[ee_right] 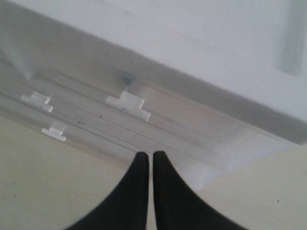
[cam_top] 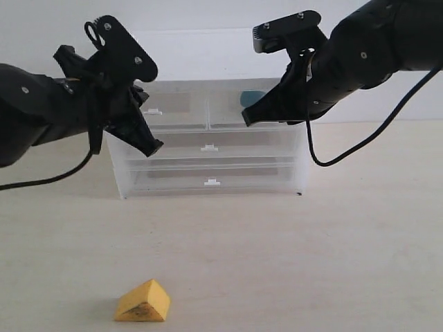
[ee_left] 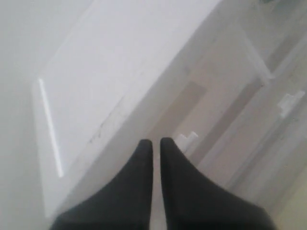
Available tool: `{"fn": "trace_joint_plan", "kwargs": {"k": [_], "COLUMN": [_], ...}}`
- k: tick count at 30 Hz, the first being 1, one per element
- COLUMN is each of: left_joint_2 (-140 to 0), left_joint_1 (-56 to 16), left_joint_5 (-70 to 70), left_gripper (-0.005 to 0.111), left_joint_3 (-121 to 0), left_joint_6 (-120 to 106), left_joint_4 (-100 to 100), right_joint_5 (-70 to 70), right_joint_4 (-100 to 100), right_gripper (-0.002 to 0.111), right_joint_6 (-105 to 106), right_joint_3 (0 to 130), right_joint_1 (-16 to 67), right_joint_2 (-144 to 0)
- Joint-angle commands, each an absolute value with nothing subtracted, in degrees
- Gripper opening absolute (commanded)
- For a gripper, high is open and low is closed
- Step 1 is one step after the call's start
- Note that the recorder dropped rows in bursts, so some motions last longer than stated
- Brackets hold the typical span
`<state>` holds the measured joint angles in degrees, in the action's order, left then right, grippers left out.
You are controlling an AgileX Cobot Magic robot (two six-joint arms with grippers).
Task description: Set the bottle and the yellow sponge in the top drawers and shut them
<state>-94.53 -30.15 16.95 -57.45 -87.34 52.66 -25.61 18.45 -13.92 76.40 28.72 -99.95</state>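
Hanging in front of a translucent clear plastic cabinet with a white top (cam_top: 208, 59), both black grippers are showing their fingers pressed together with nothing between them. The left gripper (cam_top: 154, 146) is pointing down and to the right across the cabinet's left end, with its tip lying over the left part of the upper full-width drawer (cam_top: 228, 142). In the left wrist view its closed tips are sitting just beside a little white handle tab (ee_left: 186, 139); whether they are touching it cannot be told. The right gripper (cam_top: 248, 119) is slanting down and to the left, and its tip is resting against the view of the lower front edge of the right one of the two small half-width translucent top drawers (cam_top: 180, 102). In the right wrist view another white tab (ee_right: 128, 103) is lying beyond its shut fingertips, apart from them.

Both top drawers are looking pushed in, though the blur makes this uncertain. The small white plastic bottle with a teal-blue label band (cam_top: 252, 97) is showing only as a teal patch through the wall of the right top drawer, just above the right gripper. The yellow-orange wedge-shaped sponge (cam_top: 143, 302) is lying on the pale beige tabletop (cam_top: 325, 263), near the front edge and left of centre, well apart from the cabinet and from both grippers.
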Motion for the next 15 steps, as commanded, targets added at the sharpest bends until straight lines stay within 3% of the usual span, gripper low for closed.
{"fn": "trace_joint_plan", "kwargs": {"k": [1,6,15], "left_joint_2": [-94.4,-94.4,-94.4], "left_joint_1": [-34.1,-35.2,-35.1], "left_joint_5": [32.4,41.0,41.8], "left_gripper": [0.004,0.004,0.004], "left_joint_3": [-53.8,-51.6,-51.4], "left_joint_6": [-90.0,-90.0,-93.4], "left_joint_4": [47.0,44.2,41.8], "right_joint_5": [-23.1,-22.2,-19.1], "right_joint_4": [19.5,19.7,18.8], "right_gripper": [0.000,0.000,0.000], "right_joint_6": [-14.8,-15.6,-15.6], "right_joint_3": [76.7,76.7,76.7], "right_joint_1": [27.0,23.8,23.2], "right_joint_2": [-100.7,-101.4,-102.0]}}
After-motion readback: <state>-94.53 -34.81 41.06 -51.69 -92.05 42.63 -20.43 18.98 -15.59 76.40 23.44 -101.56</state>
